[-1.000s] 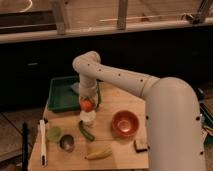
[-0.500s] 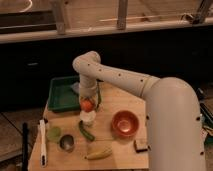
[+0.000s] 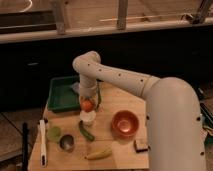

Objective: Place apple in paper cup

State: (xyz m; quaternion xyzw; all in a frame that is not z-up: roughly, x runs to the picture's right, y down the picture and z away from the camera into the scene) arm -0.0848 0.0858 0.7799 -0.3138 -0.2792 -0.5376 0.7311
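Observation:
The small red-orange apple (image 3: 87, 105) hangs directly over the white paper cup (image 3: 88, 118), touching or almost touching its rim. My gripper (image 3: 88, 103) reaches down from the white arm, at the near right corner of the green tray, and is shut on the apple, with its fingers on either side of the fruit. The cup stands upright on the wooden table, left of the middle. Only the apple's front shows; its back is hidden by the gripper.
A green tray (image 3: 56, 89) sits at the back left. An orange bowl (image 3: 125, 113) stands right of the cup. A dark green vegetable (image 3: 85, 131), a grey metal cup (image 3: 66, 143), a light green round thing (image 3: 53, 133), a banana (image 3: 98, 153), a brown block (image 3: 141, 145) and a white utensil (image 3: 43, 142) lie near the front.

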